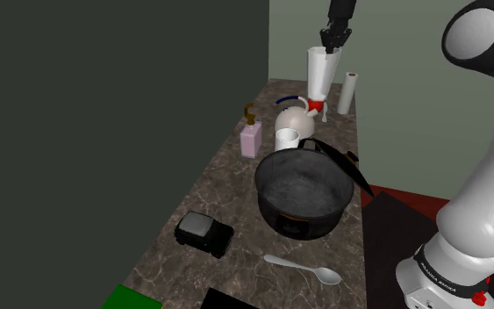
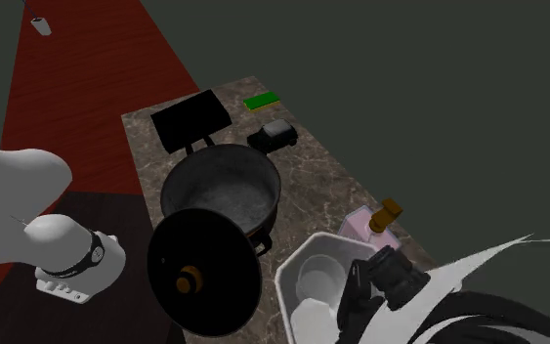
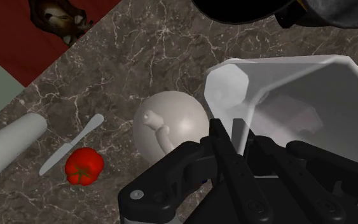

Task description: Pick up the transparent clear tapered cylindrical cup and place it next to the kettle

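A pale whitish tapered cup [image 1: 319, 77] hangs in the air above the far end of the counter, over the kettle [image 1: 294, 114]. My black gripper [image 1: 333, 48] is shut on the cup's rim from above. In the wrist view the gripper [image 3: 242, 145] clasps the cup's wall [image 3: 298, 95] between its two fingers. Below and beside the cup lies the rounded white kettle [image 3: 170, 124]. In the second exterior view I look down into the cup [image 2: 317, 283], with the gripper [image 2: 372, 283] at its edge.
On the brown marble counter [image 1: 227, 206] stand a black pot [image 1: 304, 189] with its lid [image 1: 341, 162] leaning, a white mug [image 1: 287, 139], a pink bottle [image 1: 251, 139] and a black box [image 1: 204, 233]. A tomato [image 3: 84, 165], knife [image 3: 69, 145] and white roll [image 3: 9, 146] lie by the kettle.
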`<control>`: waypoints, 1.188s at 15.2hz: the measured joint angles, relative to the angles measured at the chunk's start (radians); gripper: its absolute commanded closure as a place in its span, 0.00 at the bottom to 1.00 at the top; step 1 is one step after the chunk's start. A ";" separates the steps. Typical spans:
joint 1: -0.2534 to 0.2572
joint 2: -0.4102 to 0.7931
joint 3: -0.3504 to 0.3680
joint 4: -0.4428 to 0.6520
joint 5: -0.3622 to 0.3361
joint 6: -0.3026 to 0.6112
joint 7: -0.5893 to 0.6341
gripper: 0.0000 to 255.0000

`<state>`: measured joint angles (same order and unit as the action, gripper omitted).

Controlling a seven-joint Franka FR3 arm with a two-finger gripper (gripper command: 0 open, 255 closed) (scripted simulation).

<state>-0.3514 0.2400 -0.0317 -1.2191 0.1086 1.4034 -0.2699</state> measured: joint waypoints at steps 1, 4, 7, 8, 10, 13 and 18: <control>-0.017 0.021 -0.009 0.031 0.002 -0.012 -0.024 1.00; -0.060 0.106 -0.029 0.157 0.009 -0.058 -0.079 1.00; -0.115 0.234 -0.044 0.364 0.022 -0.143 -0.131 1.00; -0.123 0.250 -0.045 0.383 0.023 -0.148 -0.140 1.00; -0.125 0.241 -0.047 0.345 0.022 -0.120 -0.149 1.00; -0.120 0.206 -0.049 0.249 0.018 -0.059 -0.156 1.00; -0.115 0.157 -0.051 0.105 0.013 0.036 -0.167 1.00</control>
<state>-0.4669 0.3973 -0.0827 -1.1145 0.1219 1.4394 -0.4370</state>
